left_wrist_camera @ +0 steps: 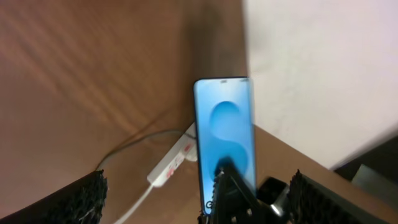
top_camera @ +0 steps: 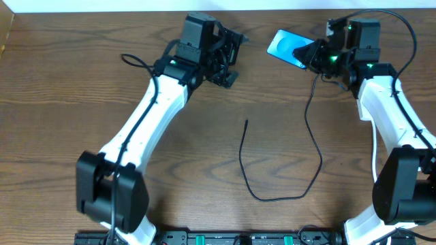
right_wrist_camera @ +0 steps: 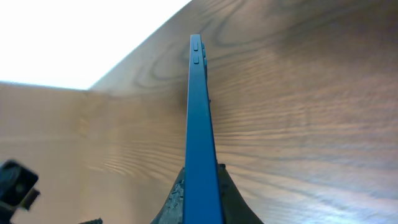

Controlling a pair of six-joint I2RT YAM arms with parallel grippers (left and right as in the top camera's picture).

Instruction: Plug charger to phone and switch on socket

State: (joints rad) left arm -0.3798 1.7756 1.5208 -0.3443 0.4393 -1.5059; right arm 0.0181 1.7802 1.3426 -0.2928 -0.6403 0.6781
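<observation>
The right gripper pinched the slim, blue-screened rectangular phone by its end; left of the phone, the left gripper stood spread.

Phones: one smartphone, blue-screened.
Cables: one black charger cable, with one free connector tip.
Strips: one white power strip.
Cords at the strip: one white cord; a thinner line beside it perhaps a second, too blurred to count.
Arms: two, a left arm and a right arm.
Grippers: two, a left gripper and a right gripper, two fingers on each.
Tables: one wooden table.
</observation>
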